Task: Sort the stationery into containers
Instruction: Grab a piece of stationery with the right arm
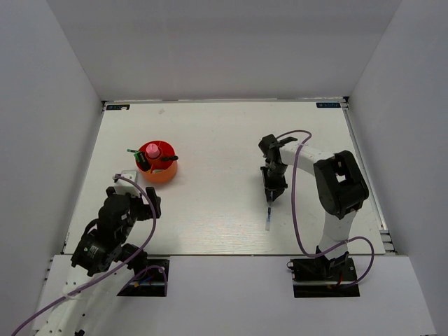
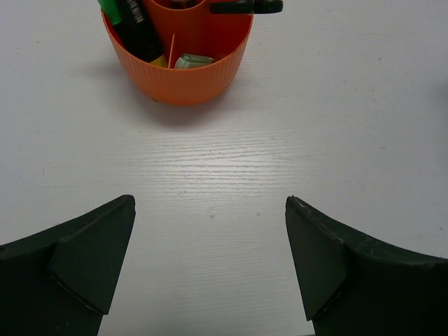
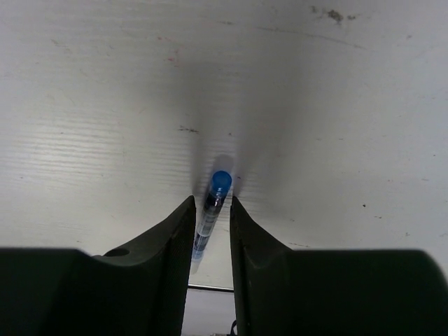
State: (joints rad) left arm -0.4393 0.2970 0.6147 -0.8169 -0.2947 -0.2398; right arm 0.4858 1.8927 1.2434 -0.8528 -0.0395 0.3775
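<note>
The thin clear-barrelled pen (image 3: 210, 213) with a blue end sat between the black fingers of the right gripper (image 3: 211, 201), which were still closing, with a gap left around it. The blue tip poked out past the fingertips toward the white wood-grain table (image 1: 210, 133). From above, the pen (image 1: 269, 214) ran out of the right gripper (image 1: 273, 190) toward the near edge, right of the table's middle. Whether it rested on the surface could not be told.

Well apart, on the left half, stood the round red-orange ribbed plastic organiser (image 1: 165, 175). A pink-capped glue stick (image 1: 152, 150) stood in its middle. The left wrist view showed a black highlighter (image 2: 136, 31) with a green cap in one outer compartment of the organiser (image 2: 182, 84), a pale-green cap (image 2: 194, 61) in the next, and the black scissors handle (image 2: 245, 6) jutting over the rim.

The left gripper (image 2: 210, 206) faced the organiser from nearby, its jaws spread wide with only bare table between them.
</note>
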